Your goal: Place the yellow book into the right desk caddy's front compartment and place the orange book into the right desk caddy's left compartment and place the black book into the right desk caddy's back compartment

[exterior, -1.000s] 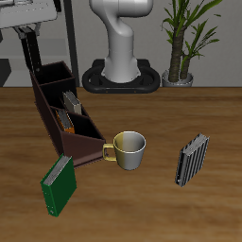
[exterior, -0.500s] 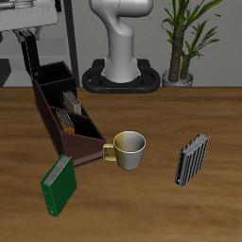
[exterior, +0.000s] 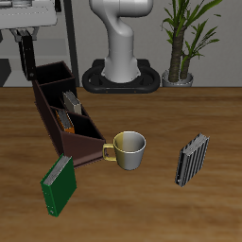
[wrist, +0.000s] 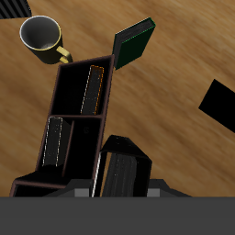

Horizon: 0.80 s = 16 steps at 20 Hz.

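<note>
Hovering above the long maroon-brown desk caddy's (exterior: 66,115) back end, the gripper (exterior: 25,59) clamps a glossy black book (wrist: 122,174) between its 2 fingers.

You have one desk caddy (exterior: 64,118) on the tabletop (exterior: 151,203), one mug (exterior: 127,149), one green book (exterior: 59,183) and one striped book (exterior: 192,160). Inside the caddy you see two books: one orange book (wrist: 91,88) and one dark-spined book (wrist: 54,142).

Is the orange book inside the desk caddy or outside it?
Inside: the orange book stands between the partitions of the right desk caddy.
</note>
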{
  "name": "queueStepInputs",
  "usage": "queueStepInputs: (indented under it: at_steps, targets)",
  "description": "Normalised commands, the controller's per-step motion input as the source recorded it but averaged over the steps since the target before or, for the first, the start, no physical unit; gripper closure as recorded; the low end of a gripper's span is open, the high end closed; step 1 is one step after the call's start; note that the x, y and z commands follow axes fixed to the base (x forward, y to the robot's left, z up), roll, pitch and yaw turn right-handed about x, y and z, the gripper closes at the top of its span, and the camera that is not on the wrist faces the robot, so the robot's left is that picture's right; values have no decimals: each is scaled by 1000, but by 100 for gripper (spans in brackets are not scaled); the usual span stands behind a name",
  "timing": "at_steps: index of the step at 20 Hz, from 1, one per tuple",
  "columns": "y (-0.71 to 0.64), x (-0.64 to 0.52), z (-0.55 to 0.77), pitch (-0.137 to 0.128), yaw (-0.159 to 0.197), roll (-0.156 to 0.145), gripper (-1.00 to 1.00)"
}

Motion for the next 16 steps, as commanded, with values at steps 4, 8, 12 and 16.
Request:
queueStepInputs:
  at_steps: [4,8,12,16]
  targets:
    - [94,46,-37,-13,25,6,100]
    - [78,-47,143,-31,8,19,100]
    - [60,-4,40,0,-8,12,100]
    - [112,83,-66,12,-2,20,100]
